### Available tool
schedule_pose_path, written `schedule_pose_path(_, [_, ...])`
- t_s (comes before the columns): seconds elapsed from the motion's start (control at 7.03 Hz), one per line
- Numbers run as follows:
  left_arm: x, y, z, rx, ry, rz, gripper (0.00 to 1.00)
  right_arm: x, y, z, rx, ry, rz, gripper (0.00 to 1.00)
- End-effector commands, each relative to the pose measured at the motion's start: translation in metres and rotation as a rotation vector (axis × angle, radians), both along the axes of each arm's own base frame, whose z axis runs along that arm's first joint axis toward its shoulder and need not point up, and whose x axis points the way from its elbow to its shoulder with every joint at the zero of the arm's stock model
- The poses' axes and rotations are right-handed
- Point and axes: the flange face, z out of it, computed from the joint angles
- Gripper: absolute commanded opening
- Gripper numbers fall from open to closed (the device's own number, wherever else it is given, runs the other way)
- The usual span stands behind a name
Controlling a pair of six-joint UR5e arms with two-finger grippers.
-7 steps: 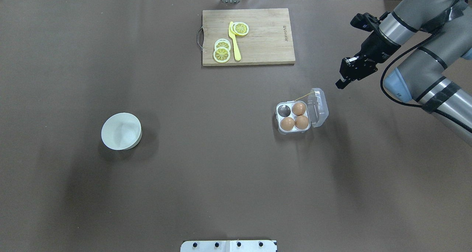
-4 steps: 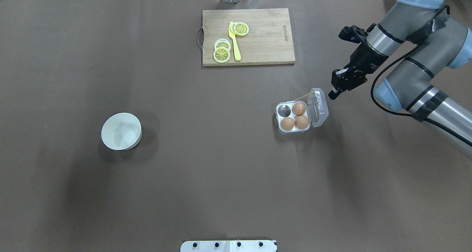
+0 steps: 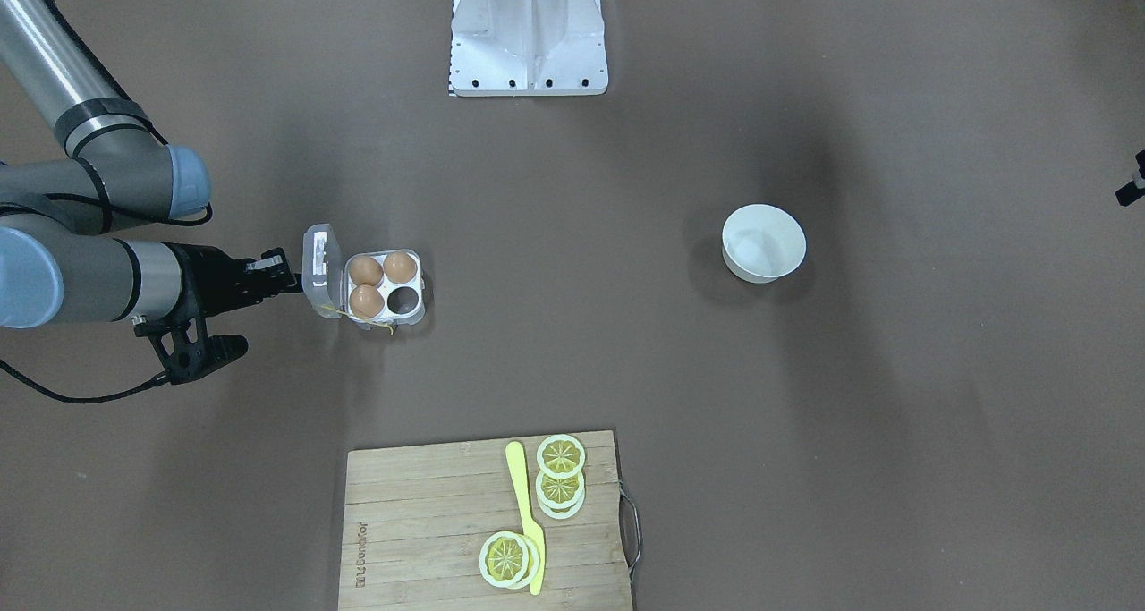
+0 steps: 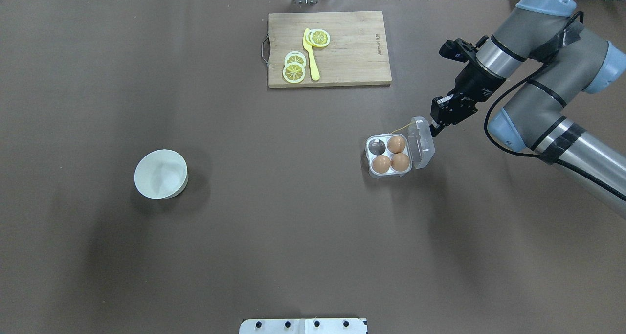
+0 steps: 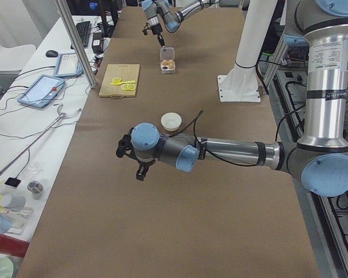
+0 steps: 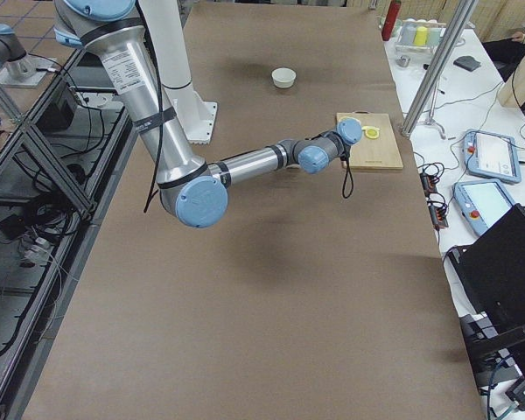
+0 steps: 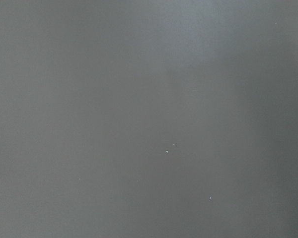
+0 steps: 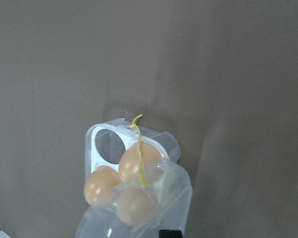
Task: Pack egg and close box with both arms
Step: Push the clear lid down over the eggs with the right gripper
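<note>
Hovering at the 1 o'clock corner of the open lid [image 4: 423, 143], the empty right gripper [image 4: 435, 128], its jaws shut, could shove the box [image 4: 376, 148], at 3 o'clock on the table [image 4: 274, 216], and jolt its eggs [image 4: 396, 144].

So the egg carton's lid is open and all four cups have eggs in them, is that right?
Not all four: the box holds three eggs and one cup is empty, as the overhead view shows. The lid is indeed open.
</note>
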Motion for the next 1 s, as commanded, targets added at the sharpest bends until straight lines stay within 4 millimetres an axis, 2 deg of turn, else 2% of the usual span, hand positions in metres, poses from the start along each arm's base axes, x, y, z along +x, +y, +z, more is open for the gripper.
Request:
schedule_pose_path(0.0, [-0.003, 0.002, -0.005, 0.009, 0.002, -0.006, 0.97, -0.003, -0.001, -0.013, -0.002, -0.027, -0.016, 0.13])
schedule_pose_path(0.28, [-0.003, 0.004, -0.004, 0.007, 0.002, -0.006, 0.98, -0.008, -0.006, -0.029, -0.007, -0.029, -0.009, 0.13])
schedule_pose_path(0.57, [-0.004, 0.005, -0.004, 0.006, 0.002, -0.008, 0.97, -0.025, -0.020, -0.039, -0.013, -0.025, -0.017, 0.13])
schedule_pose_path(0.85, [-0.004, 0.006, -0.004, 0.006, 0.002, -0.008, 0.97, -0.029, -0.020, -0.043, -0.011, -0.027, -0.022, 0.13])
